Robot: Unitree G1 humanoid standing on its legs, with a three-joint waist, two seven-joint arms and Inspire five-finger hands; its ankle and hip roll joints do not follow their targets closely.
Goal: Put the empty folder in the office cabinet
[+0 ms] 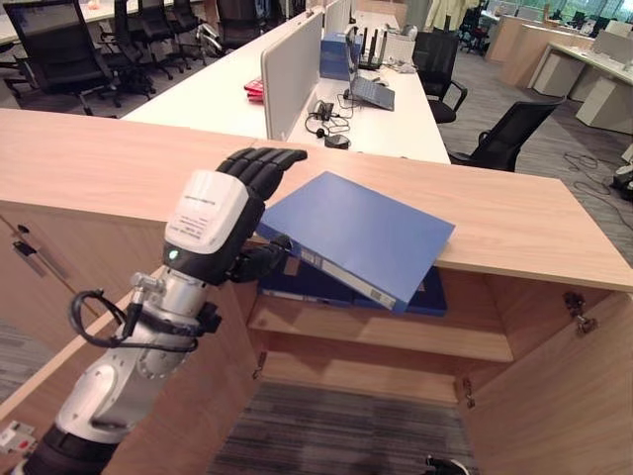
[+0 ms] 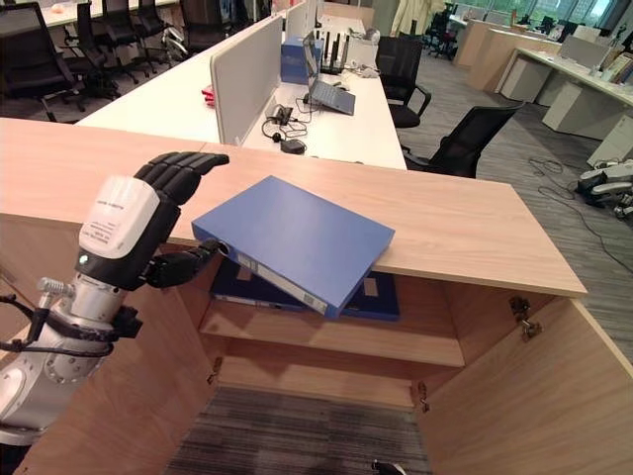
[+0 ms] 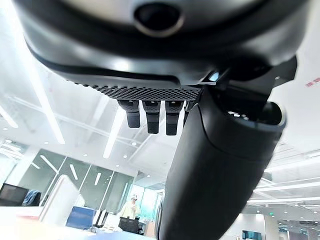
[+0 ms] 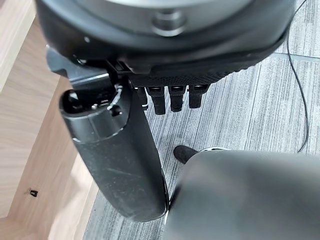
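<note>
Fingers [image 1: 265, 166] of left hand [image 1: 213, 223] spread open beside tilted blue folder [image 1: 356, 233], spine facing outward, at cabinet [image 1: 514, 233].

A flat blue rectangular folder with a pale label on its spine [image 1: 356, 237] is sitting tilted at the centre of the frame, its far edge resting on the front lip of the light wooden office cabinet's top [image 1: 514, 233] and its spine edge hanging lower, out in front of the opening. The cabinet is standing open across the middle and lower frame, a shelf [image 1: 396, 332] showing inside beneath the folder.
</note>
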